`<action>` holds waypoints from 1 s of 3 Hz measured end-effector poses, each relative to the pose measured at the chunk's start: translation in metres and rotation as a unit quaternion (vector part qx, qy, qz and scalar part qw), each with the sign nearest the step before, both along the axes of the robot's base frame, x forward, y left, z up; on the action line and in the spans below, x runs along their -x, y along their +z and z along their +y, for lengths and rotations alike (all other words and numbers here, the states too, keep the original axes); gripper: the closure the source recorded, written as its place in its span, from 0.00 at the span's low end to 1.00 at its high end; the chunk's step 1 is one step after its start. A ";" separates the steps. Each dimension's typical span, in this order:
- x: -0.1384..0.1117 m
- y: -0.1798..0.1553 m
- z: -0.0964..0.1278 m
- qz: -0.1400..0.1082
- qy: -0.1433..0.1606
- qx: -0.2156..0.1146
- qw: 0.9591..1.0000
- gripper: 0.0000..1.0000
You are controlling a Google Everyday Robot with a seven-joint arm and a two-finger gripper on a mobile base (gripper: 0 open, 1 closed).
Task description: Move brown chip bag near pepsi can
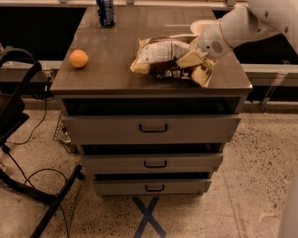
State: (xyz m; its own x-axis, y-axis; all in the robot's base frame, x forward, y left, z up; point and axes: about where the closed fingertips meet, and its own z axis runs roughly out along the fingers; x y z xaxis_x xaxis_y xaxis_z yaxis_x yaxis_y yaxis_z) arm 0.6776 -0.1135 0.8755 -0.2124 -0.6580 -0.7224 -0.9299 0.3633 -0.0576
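The brown chip bag (158, 56), cream and tan foil with a dark panel, lies on the right half of the cabinet top (114, 48). My gripper (195, 67) comes in from the right on the white arm and is shut on the bag's right end, with one cream finger (188, 59) on top of it. The bag's left end looks slightly raised. The pepsi can (106, 9), blue with a silver top, stands upright at the far left corner, well apart from the bag.
An orange (78, 58) sits on the left side of the top. A white bowl (200, 26) stands behind the gripper at the far right. The cabinet has three drawers (153, 128) below. A black chair frame (10, 113) and cables lie on the floor at left.
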 end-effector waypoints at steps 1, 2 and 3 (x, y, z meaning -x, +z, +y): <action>0.000 0.033 0.007 -0.010 0.010 0.002 1.000 1.00; -0.033 0.088 0.006 -0.026 -0.052 -0.001 0.998 1.00; -0.063 0.128 -0.002 -0.043 -0.118 -0.019 0.992 1.00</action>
State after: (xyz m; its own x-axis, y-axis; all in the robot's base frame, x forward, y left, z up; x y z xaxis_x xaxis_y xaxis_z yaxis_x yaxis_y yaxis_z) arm 0.7408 -0.1150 1.0036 -0.2946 -0.5694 -0.7674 -0.8105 0.5744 -0.1150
